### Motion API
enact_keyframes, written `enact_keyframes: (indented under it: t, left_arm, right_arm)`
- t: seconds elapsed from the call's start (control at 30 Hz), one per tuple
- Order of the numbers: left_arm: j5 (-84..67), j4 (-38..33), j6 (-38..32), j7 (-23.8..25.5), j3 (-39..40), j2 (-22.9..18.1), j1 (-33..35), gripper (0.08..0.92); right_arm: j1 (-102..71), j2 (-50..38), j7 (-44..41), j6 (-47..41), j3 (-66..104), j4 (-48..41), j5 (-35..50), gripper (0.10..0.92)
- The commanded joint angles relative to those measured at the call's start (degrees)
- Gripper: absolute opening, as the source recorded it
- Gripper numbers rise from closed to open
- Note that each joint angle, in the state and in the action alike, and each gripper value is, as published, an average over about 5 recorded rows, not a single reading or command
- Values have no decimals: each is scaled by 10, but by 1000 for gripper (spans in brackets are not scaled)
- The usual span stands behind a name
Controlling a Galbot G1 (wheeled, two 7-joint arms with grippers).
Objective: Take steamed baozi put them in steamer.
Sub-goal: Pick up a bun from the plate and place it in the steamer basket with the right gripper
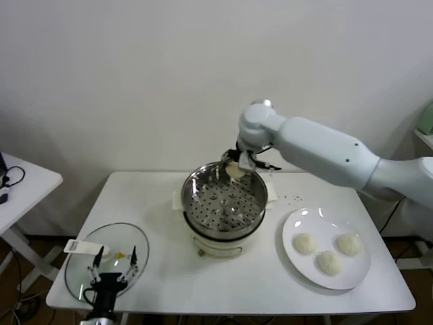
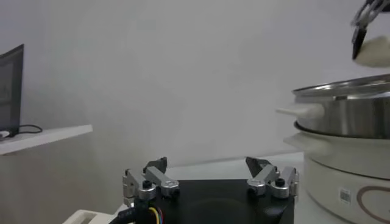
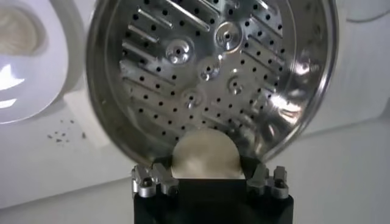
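The steamer (image 1: 191, 183) stands mid-table, a shiny steel pot with a bare perforated tray (image 3: 207, 67) on a white base. My right gripper (image 1: 238, 164) hangs over its far rim, shut on one steamed baozi (image 3: 204, 155), whose sides touch both fingers. From the left wrist view that bun (image 2: 375, 52) shows just above the steamer's rim (image 2: 347, 91). Three more baozi (image 1: 305, 243) (image 1: 350, 244) (image 1: 329, 262) lie on the white plate (image 1: 298, 223) to the right. My left gripper (image 1: 111, 267) is parked open and holding nothing at the front left, over the glass lid.
The round glass lid (image 1: 128, 244) lies flat at the table's front-left corner with a white handle piece (image 1: 81, 247) at its edge. A second white table (image 1: 27, 183) stands further left. A white wall is close behind the steamer.
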Motion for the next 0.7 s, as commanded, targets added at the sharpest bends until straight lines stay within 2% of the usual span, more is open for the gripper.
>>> enact_keyframes:
  t: [0.03, 0.3, 0.7]
  left_arm:
    - [-1, 1, 0, 0, -1, 0, 1, 823]
    - [-4, 2, 0, 0, -3, 1, 1, 823]
    - [-4, 4, -1, 0, -3, 1, 2, 823]
  right_arm:
    - [-56, 55, 3, 22, 13, -64, -62, 746]
    - [-78, 80, 5, 38, 32, -109, -93, 746]
    - [-86, 90, 9, 45, 38, -123, -98, 748]
